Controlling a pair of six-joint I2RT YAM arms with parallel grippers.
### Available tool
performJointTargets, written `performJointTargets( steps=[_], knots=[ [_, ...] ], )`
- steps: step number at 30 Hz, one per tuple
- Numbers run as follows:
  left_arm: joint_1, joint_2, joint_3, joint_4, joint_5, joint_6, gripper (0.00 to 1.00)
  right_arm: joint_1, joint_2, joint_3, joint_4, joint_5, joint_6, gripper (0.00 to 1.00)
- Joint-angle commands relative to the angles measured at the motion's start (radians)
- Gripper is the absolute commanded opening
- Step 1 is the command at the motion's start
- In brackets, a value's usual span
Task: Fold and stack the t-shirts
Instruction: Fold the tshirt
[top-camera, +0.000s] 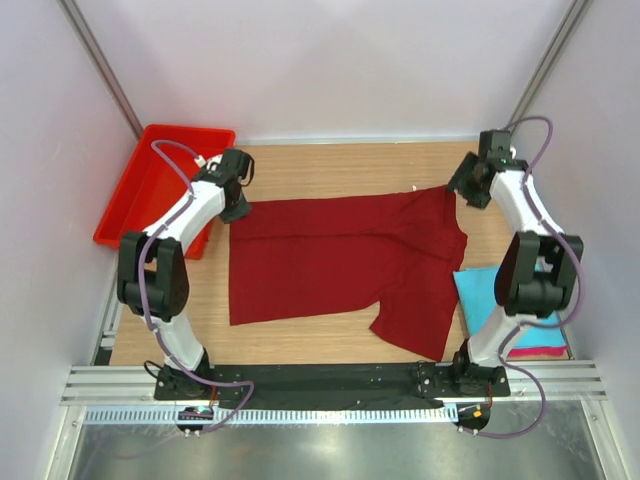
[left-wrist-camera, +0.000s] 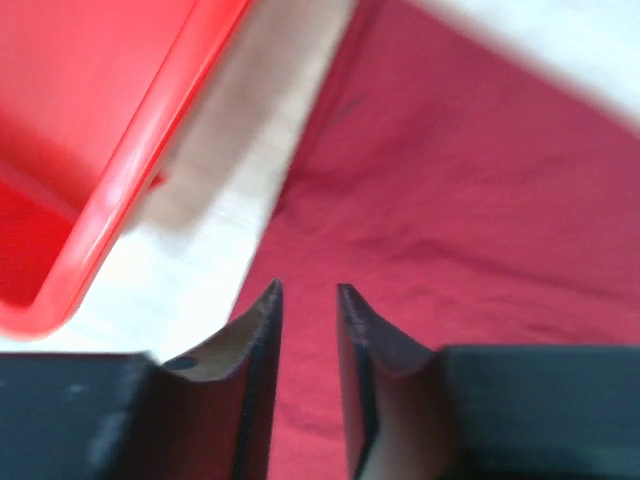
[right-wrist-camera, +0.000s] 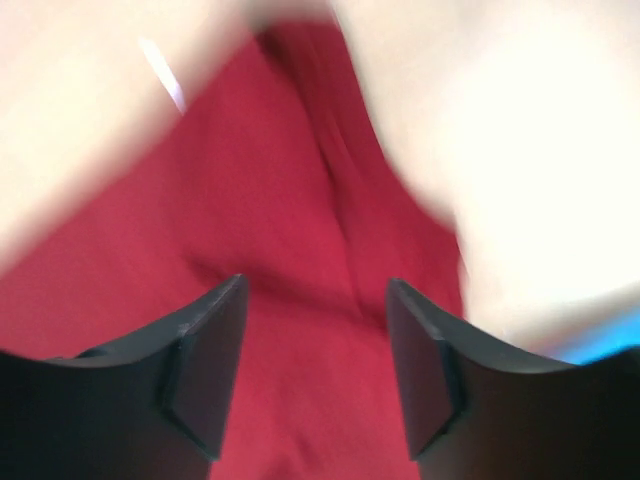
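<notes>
Overhead and wrist views, maroon shirt laid out for folding. The maroon t-shirt (top-camera: 330, 265) lies flat across the middle of the counter (top-camera: 330, 170), its long side running left to right and one sleeve jutting toward the lower right of the overhead frame. The turquoise t-shirt (top-camera: 478, 290), already a small folded rectangle, sits at the lower right on top of the pink t-shirt (top-camera: 540, 350), both partly hidden by my right arm. The left tool (top-camera: 238, 195) hovers over the shirt's upper-left corner, just beside the red plastic tray (top-camera: 130, 215); its wrist view shows the fingers parted by a narrow gap with nothing between them. The right tool (top-camera: 470, 185) hangs over the upper-right corner, its fingers well apart and likewise empty. I judge the step in hand to be a fold of the maroon shirt, with two shirts done and this one left. To do it well I would take both far corners at once, pinching right at the hem so that every layer there comes up, then lift evenly with the cloth taut between the tools so that the crease falls straight. On the left I would keep clear of the tray rim, which could catch a finger.
</notes>
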Motion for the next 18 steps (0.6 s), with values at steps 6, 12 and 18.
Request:
performJointTargets(
  steps=[6,12,18],
  knots=[
    [-0.002,0.172,0.203,0.127,0.102,0.142,0.11,-0.027,0.358,0.328,0.187,-0.134,-0.023,0.37],
    [0.000,0.235,0.233,0.171,0.096,0.164,0.09,-0.028,0.466,0.394,0.185,-0.186,-0.011,0.48],
    [0.000,0.272,0.216,0.199,0.092,0.158,0.09,-0.028,0.495,0.401,0.195,-0.161,-0.030,0.53]
  ],
)
